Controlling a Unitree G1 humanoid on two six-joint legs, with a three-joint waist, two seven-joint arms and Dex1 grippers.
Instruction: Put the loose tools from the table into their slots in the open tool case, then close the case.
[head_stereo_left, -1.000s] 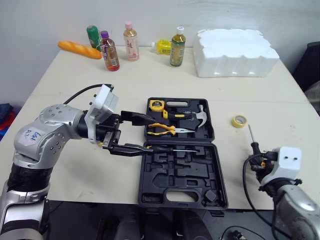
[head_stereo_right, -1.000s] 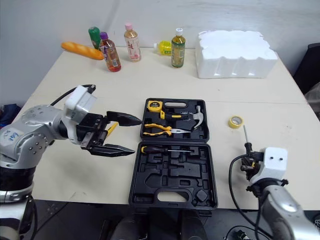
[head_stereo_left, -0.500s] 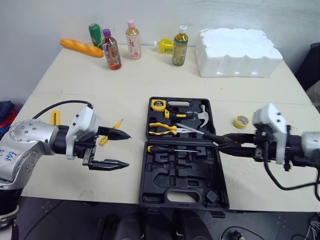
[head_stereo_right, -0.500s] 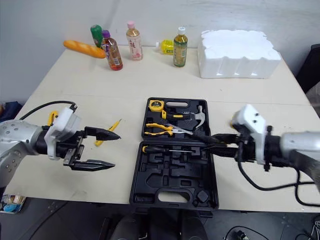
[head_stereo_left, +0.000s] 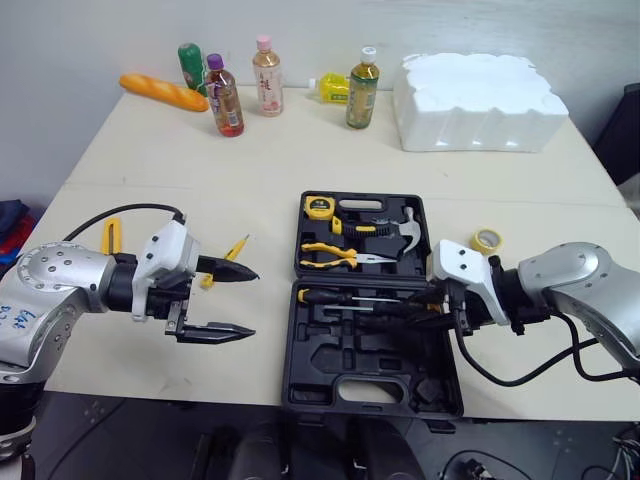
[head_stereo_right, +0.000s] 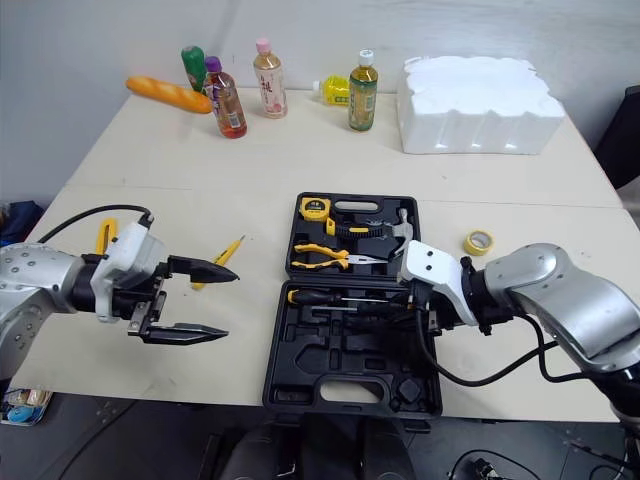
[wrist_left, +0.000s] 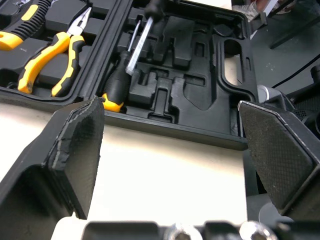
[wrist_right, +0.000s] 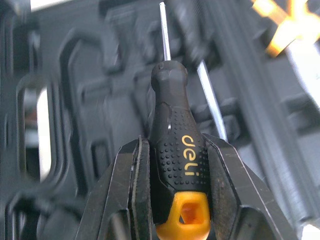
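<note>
While the right gripper (wrist_right: 175, 150) is clamped on a black screwdriver (wrist_right: 172, 125), the word "deli" reads in yellow along the handle, above its yellow butt end. The shaft points out over the moulded slots in the near half of the open tool case (head_stereo_left: 370, 375). It lies just beside a second screwdriver (head_stereo_left: 335, 296) already in the slot along that half's twelve o'clock edge. Whether the held tool touches the tray I cannot tell.

The far half of the case holds a yellow tape measure (head_stereo_left: 318, 207) at its eleven o'clock corner and a hammer (head_stereo_left: 398, 226) toward two o'clock. Yellow-handled pliers (head_stereo_left: 335, 256) lie below them.

At nine o'clock from the case the left gripper (head_stereo_left: 250, 300) hovers over bare table with its fingers spread wide and nothing between them. A slim yellow tool (head_stereo_left: 233, 251) lies on the table just beyond it. A roll of yellow tape (head_stereo_left: 485, 240) sits at three o'clock from the case, apart from it.

The table (head_stereo_left: 250, 160) is cream and matt, with a seam across it. Along its twelve o'clock edge stand several drink bottles (head_stereo_left: 263, 78), their labels too small to read. A bread loaf (head_stereo_left: 162, 93) lies at their nine o'clock end and a white foam block (head_stereo_left: 475, 90) at their three o'clock end. A plain pale wall rises behind.
</note>
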